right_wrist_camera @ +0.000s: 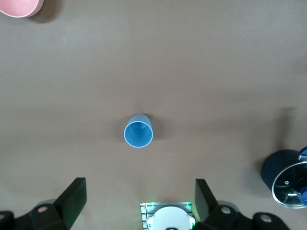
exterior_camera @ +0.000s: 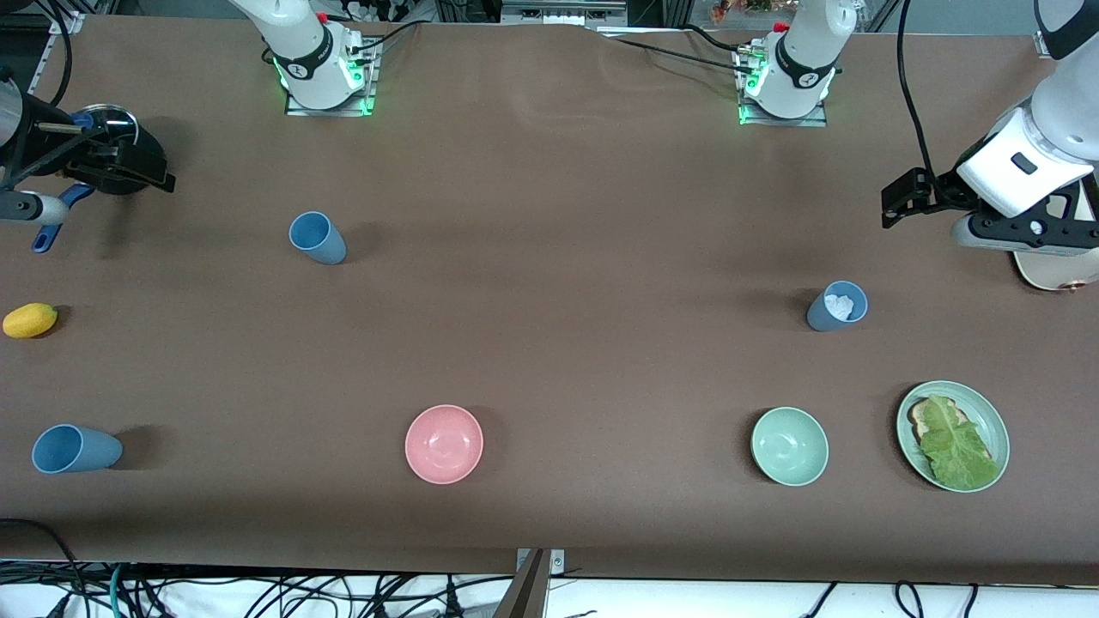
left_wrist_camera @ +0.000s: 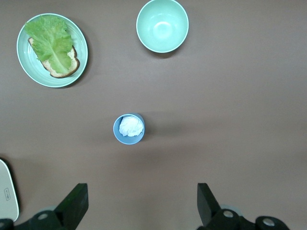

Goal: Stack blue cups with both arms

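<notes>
Three blue cups are on the brown table. One (exterior_camera: 318,238) (right_wrist_camera: 138,131) stands upright toward the right arm's end. Another (exterior_camera: 837,306) (left_wrist_camera: 128,129) stands toward the left arm's end with a white crumpled lump inside. The third (exterior_camera: 75,448) stands upright, nearer the front camera, at the right arm's end. My left gripper (left_wrist_camera: 142,206) hangs open and empty high above the table, apart from the lump-filled cup. My right gripper (right_wrist_camera: 140,203) is open and empty too, high above the table by its own base (right_wrist_camera: 168,218), apart from the first empty cup.
A pink bowl (exterior_camera: 444,444), a pale green bowl (exterior_camera: 790,446) and a green plate (exterior_camera: 996,429) with bread and lettuce sit near the front edge. A yellow fruit (exterior_camera: 30,320) and a dark round container (exterior_camera: 120,154) lie at the right arm's end. A cream board (exterior_camera: 1056,270) lies under the left hand.
</notes>
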Motion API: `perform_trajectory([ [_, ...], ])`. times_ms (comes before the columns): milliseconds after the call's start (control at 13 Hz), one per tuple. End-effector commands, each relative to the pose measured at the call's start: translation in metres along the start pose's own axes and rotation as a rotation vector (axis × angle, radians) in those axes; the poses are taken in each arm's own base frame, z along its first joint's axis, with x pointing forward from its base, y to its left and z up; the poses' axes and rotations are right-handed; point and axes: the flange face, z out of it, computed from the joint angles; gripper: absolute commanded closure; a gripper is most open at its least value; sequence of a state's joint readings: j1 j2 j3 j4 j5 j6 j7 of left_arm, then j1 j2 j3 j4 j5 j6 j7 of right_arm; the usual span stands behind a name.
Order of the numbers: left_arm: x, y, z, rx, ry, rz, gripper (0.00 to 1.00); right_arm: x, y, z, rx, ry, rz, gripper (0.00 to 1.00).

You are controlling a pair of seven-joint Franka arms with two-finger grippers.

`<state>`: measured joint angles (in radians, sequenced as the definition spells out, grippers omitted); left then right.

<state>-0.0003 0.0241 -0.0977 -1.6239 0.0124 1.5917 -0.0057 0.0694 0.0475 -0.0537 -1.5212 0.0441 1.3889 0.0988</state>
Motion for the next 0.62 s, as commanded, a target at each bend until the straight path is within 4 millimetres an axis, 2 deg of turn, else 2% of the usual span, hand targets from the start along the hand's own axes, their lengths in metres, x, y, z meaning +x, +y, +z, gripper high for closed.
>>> perform_trajectory([
  [0, -0.0017, -0.0011, 0.0007, -0.02, -0.001, -0.005, 0.0, 0.0003, 0.0023, -0.0036, 0.014, -0.007, -0.005, 0.0],
  [538, -0.0004, -0.0005, 0.0036, -0.019, -0.01, -0.002, 0.0, 0.0026, 0.0034, -0.0024, 0.012, -0.005, -0.001, 0.0],
])
